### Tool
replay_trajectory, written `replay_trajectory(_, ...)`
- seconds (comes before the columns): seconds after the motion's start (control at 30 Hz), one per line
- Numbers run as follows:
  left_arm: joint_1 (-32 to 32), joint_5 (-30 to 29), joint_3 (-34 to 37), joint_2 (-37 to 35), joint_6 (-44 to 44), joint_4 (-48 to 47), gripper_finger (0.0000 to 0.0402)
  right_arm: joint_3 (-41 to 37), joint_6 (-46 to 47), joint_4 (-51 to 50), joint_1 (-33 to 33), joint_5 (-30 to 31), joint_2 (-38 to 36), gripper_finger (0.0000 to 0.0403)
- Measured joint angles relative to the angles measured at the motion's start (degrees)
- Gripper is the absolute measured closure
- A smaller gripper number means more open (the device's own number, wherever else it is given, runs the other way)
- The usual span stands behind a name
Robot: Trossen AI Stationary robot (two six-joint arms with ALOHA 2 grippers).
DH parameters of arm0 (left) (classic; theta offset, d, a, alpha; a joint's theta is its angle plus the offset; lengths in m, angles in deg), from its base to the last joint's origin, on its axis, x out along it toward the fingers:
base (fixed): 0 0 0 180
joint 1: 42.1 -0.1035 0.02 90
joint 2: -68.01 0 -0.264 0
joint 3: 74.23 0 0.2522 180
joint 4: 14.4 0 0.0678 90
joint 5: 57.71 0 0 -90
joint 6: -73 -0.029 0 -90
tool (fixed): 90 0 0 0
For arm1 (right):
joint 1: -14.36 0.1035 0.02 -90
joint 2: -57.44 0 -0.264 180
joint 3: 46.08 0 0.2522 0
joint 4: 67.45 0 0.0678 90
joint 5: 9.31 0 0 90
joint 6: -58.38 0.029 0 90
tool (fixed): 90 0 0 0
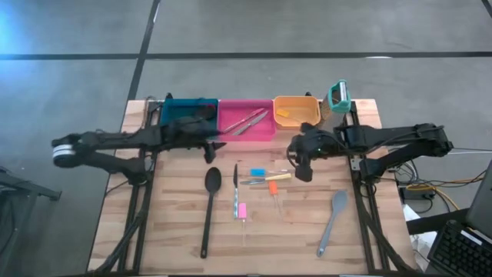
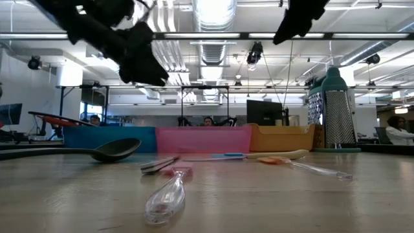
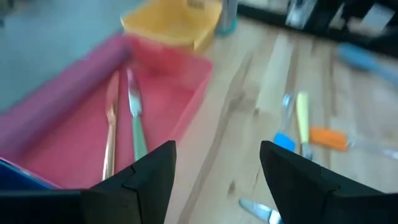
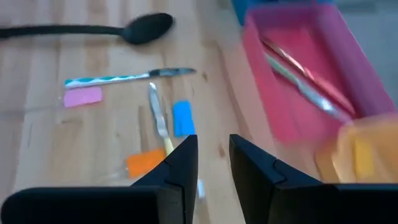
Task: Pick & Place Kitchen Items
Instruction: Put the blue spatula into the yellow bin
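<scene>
My left gripper (image 1: pixel 208 151) is open and empty, above the table just in front of where the teal bin (image 1: pixel 184 111) meets the pink bin (image 1: pixel 246 123); its wrist view (image 3: pixel 217 168) looks at the pink bin's metal cutlery (image 3: pixel 124 118). My right gripper (image 1: pixel 302 167) hovers empty, its fingers a narrow gap apart (image 4: pixel 213 162), just right of the loose utensils. Flat on the table lie a long black spoon (image 1: pixel 209 206), a patterned-handled knife (image 1: pixel 235 188), and pink- (image 1: pixel 242 211), blue- (image 1: pixel 257 171), yellow- (image 1: pixel 270 178) and orange-handled (image 1: pixel 272 188) pieces. A grey spatula (image 1: pixel 332 223) lies at the near right.
An orange bin (image 1: pixel 296 111) stands right of the pink one, and an upright teal-and-white gadget (image 1: pixel 338 95) at the far right corner. A red-edged thing (image 2: pixel 58 119) sticks out over the teal bin's rim. Bare wood lies at the near left and near right.
</scene>
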Motion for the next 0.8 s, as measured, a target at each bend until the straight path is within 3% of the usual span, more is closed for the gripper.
replay_trajectory(0.17,0.00,-0.04,7.49,-9.44,-0.01,8.28,0.0164,-7.07,-16.62,16.07,0.00,-2.63,0.01,0.0312)
replay_trajectory(0.33,0.00,-0.03,10.81,-16.53,-0.01,12.22,0.0164,-11.96,-21.66,26.98,-0.48,-2.14,0.04,0.0320)
replay_trajectory(0.53,0.00,-0.03,12.20,-19.85,-0.03,12.08,0.0163,-13.99,-18.93,28.63,-1.44,-2.10,0.37,0.0319)
replay_trajectory(0.8,0.00,-0.04,12.26,-19.56,-0.22,12.01,0.0164,-12.31,-20.10,26.85,-1.42,-2.10,8.27,0.0263)
